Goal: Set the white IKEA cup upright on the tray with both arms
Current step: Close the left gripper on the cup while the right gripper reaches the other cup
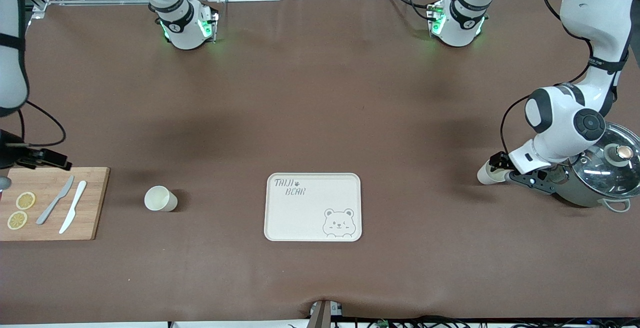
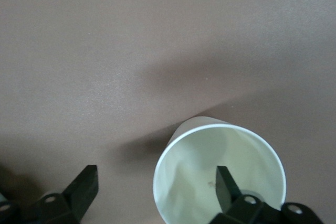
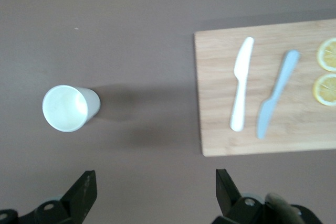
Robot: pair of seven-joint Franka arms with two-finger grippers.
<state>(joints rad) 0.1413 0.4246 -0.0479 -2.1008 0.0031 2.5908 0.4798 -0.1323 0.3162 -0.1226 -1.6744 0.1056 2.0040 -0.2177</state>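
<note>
Cream tray [image 1: 312, 207] sits bare on the counter [image 1: 320, 118]. One cup [image 1: 160, 199] stands near the board [image 1: 50, 203]; our right pincer [image 3: 152, 192] hangs open above. Our left pincer [image 2: 155, 187] straddles another cup's [image 2: 220, 179] rim, unclosed; next we pinch and carry.

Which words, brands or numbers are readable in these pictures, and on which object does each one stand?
Not clearly readable: grey lettering on the cream tray, in the corner away from its bear-face drawing.
Small dark print on the left arm: too small to read.
Marks on the black bands of both arm bases: not readable.
Cups, cutting board, knives, pot: no text visible.
</note>
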